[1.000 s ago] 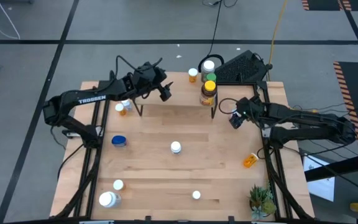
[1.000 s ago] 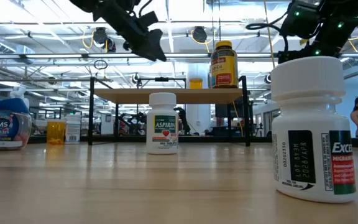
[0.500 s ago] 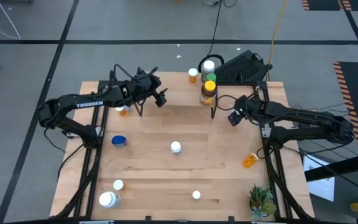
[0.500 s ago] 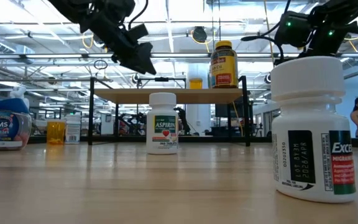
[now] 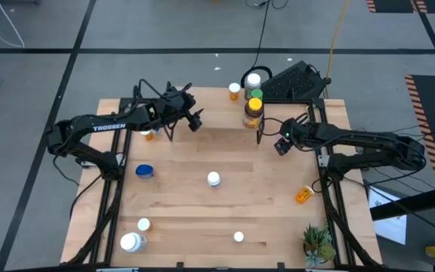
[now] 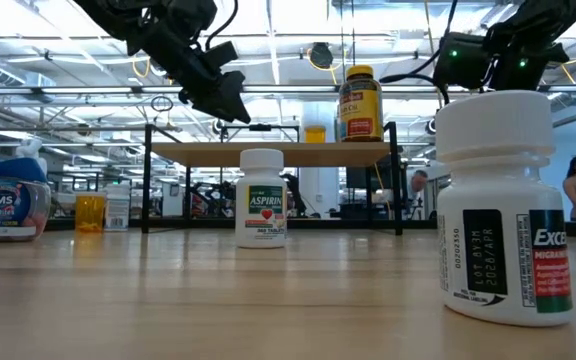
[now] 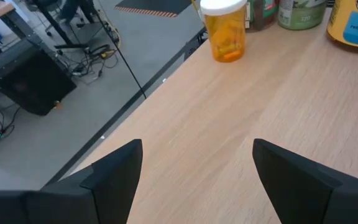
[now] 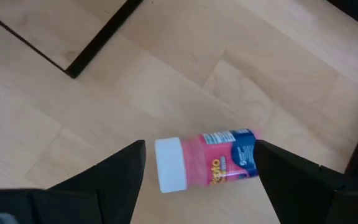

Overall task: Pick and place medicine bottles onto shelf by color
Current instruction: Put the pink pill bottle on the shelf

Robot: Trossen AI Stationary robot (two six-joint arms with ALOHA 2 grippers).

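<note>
The left gripper [image 5: 195, 119] hung above the left end of the shelf [image 5: 210, 130], its two dark fingers [image 7: 114, 174] spread wide with only bare light wood between them. Ahead of it on the board, well apart, an orange bottle [image 7: 224, 28] with a white cap stood upright; beyond that bottle, at the edge of the left wrist view, parts of a green bottle [image 7: 301, 12] and a yellow-labelled jar [image 7: 356, 25] showed. The right gripper [image 5: 281, 145] hovered just off the right end of the shelf, over the table [image 5: 187, 204], its fingers [image 8: 120, 174] likewise spread. Between them, lower down on the tabletop and untouched, a pink bottle [image 8: 207, 160] with a white cap and blue label lay on its side. Just beside this gripper, at the shelf's right end, an amber bottle [image 5: 253, 113] with a yellow lid stood upright on the board. Farther out on the table, an aspirin bottle [image 6: 262, 198] stood in front of the shelf, a white bottle [image 6: 505, 206] stood nearest the low camera, a blue-lidded jar [image 5: 144, 171] sat on the left side, and an orange bottle on its side [image 5: 303, 196] lay near the right edge.
</note>
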